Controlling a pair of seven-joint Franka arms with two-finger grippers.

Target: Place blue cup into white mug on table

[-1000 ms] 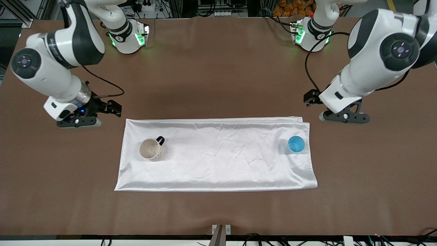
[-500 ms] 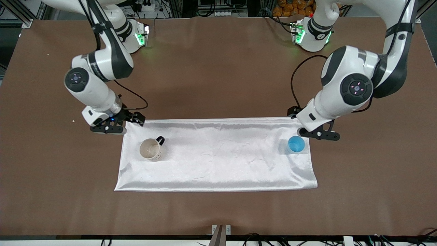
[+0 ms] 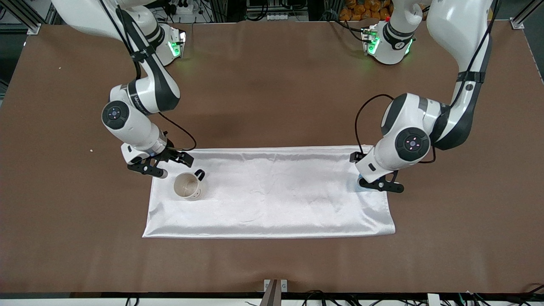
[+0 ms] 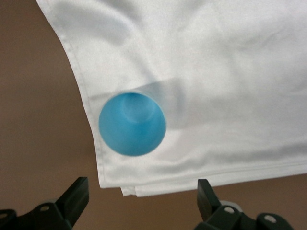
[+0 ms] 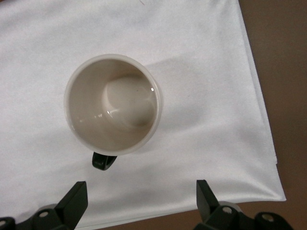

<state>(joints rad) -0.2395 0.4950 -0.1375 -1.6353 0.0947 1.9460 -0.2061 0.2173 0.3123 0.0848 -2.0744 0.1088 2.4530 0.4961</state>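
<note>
The white cloth (image 3: 267, 191) serves as the landmark: it lies flat across the middle of the table (image 3: 272, 85), and both task things stand upright on it, mouths up, at its 2 ends, which puts each within reach of 1 arm. The white mug (image 3: 187, 186) stands near the cloth's corner at the right arm's end, its dark handle turned toward the cloth's edge on the robots' side; its beige inside is empty, so it looks ready to receive the cup. The blue cup (image 4: 132, 124) stands close to the cloth's corner at the left arm's end; in the front view the left arm's wrist covers nearly all of it. The left gripper (image 4: 141, 201) hangs over that corner of the cloth with its fingers spread wide and nothing between them, the cup showing just ahead of the gap between the 2 fingertips in the left wrist view, not yet between them. This looks like the approach for a grasp from above, and the gripper likely needs to come over the cup before descending. The right gripper (image 5: 139, 201) hovers over the cloth's edge just beside the mug, also spread wide and empty, probably placed to steady the mug.
</note>
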